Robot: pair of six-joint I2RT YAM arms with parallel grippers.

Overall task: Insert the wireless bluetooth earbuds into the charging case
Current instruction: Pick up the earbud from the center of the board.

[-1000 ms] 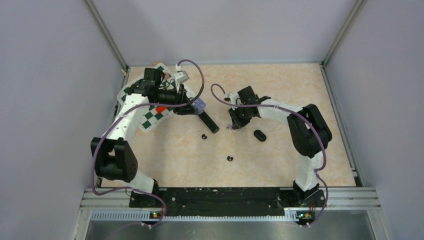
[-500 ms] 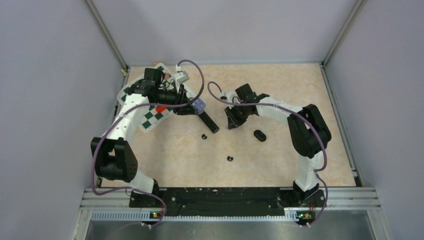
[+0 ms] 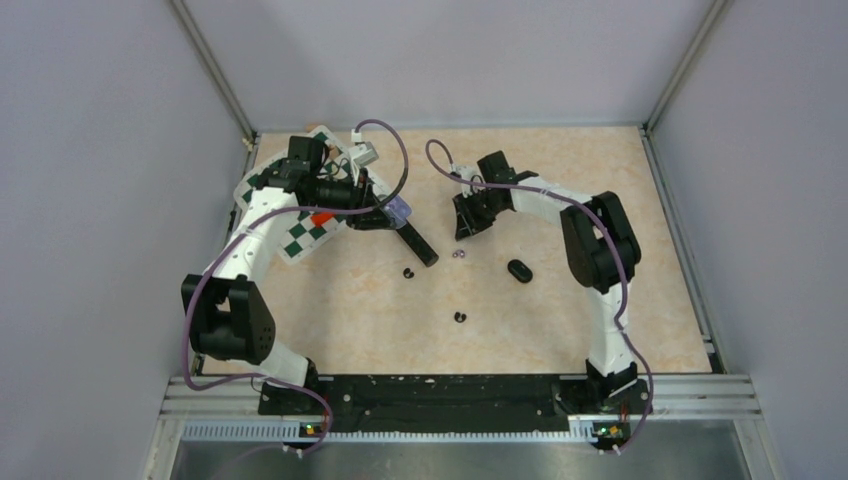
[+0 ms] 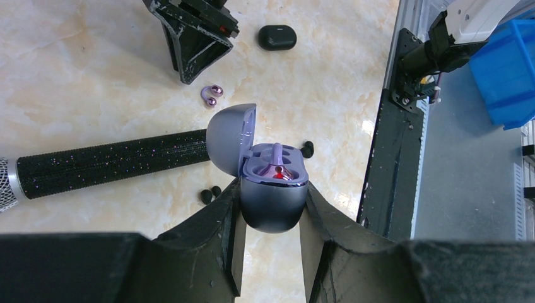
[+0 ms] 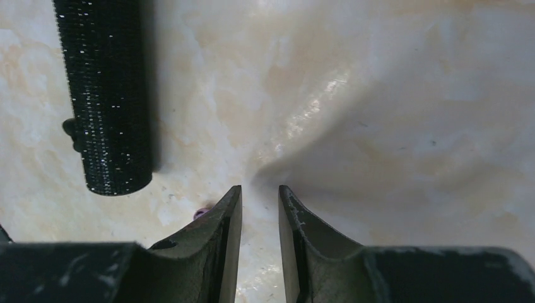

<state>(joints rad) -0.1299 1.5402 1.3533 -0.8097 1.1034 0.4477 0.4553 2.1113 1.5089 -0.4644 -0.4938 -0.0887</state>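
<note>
Top external view shows the left hand point(image 3: 398, 212) at the far side of the desk point(image 3: 560, 330), clamped on the purple charging case point(image 3: 400, 208) just above the black microphone point(image 3: 420, 245). The right hand point(image 3: 461, 230) hangs just beyond a pale purple earbud point(image 3: 459, 254) lying loose on the desk. Two black earbuds point(image 3: 408, 272) lie nearer the bases, well apart from each other, and a closed black case point(image 3: 518, 271) sits to the right. Left wrist view shows both fingers point(image 4: 230, 214) pressing the purple case's rounded lower shell, with the lid point(image 4: 232, 136) swung back and the wells facing up. One purple bud looks already seated inside, though I cannot be sure. The loose purple bud lies just beside the right hand's tip. Right wrist view shows that hand's jaws a narrow gap apart with nothing between them and bare desk beneath. A sliver of purple shows just outside one finger, so the bud is beside the hand, not in it. By my judgement the bud is feather-light, hard, glossy and curved, so it will likely skate or flick away under an off-centre pinch. It is best taken across its narrowest part, with the jaws centred over it and lowered to the desk before closing gently. The case is smooth and rounded too, so the grip low on its shell must hold firm against the push of seating.
</note>
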